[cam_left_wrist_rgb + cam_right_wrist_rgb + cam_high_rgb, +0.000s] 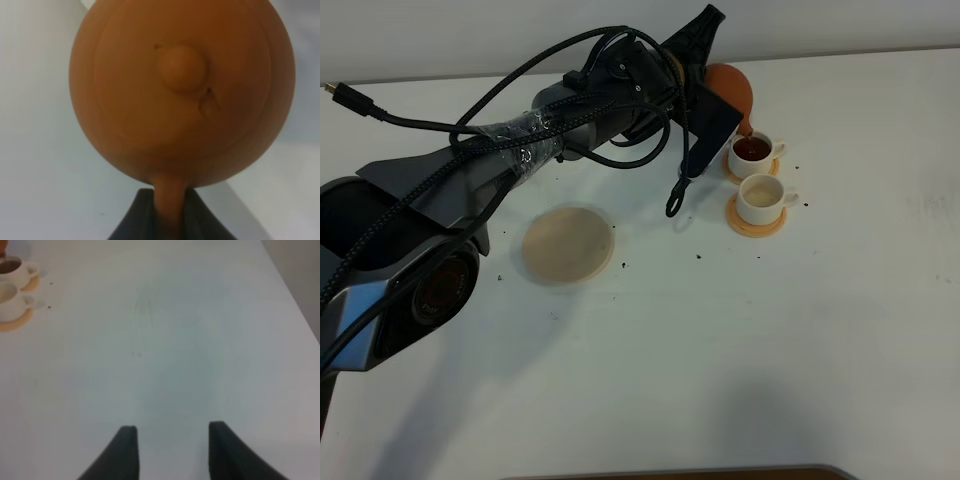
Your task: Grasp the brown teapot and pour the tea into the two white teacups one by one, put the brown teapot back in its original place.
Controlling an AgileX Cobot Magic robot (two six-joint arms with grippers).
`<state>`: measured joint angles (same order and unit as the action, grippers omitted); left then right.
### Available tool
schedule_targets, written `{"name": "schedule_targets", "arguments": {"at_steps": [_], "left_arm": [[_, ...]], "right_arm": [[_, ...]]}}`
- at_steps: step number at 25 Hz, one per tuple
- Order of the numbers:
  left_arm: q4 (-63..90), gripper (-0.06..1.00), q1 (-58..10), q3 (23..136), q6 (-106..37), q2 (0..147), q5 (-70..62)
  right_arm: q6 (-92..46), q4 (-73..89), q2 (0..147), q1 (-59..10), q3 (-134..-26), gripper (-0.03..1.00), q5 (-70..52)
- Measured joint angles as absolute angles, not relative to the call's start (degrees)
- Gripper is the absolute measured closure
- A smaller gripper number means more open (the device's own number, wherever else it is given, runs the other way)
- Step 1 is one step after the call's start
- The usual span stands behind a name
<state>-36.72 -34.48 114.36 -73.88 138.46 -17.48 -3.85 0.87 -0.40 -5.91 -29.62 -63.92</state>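
From the high camera, one brown teapot [730, 88] hangs tipped over the farther of two white teacups [753, 164], each on its own orange coaster [756, 229], with one beige disc [567, 244] well apart. The left wrist view shows the left gripper [169, 202] clamped on the teapot's handle. The right wrist view shows the right gripper [172, 435], jaws apart and empty.

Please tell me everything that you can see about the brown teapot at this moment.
The teapot is round, smooth and reddish-brown, clay by its look, with a knobbed lid in place. The left gripper is shut on its handle and holds it in the air, tipped over the farther cup, which holds dark tea. In the high view the arm hides most of it.
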Motion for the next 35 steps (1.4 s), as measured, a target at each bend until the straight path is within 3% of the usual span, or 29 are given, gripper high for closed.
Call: {"name": "schedule_targets", "arguments": {"at_steps": [15, 23, 35], "left_arm": [[-27.8, 0.8, -34.5, 114.4, -62.3, 136.0, -23.5], [-15.5, 0.8, -34.5, 114.8, -59.5, 130.2, -38.7], [-14.8, 0.8, -34.5, 114.9, -35.3, 128.0, -61.5]], "right_arm": [[-3.9, 0.9, -0.4, -5.9, -29.6, 0.6, -63.9], [-3.9, 0.9, -0.4, -5.9, -29.6, 0.6, -63.9], [-3.9, 0.9, -0.4, -5.9, -29.6, 0.6, -63.9]]}}
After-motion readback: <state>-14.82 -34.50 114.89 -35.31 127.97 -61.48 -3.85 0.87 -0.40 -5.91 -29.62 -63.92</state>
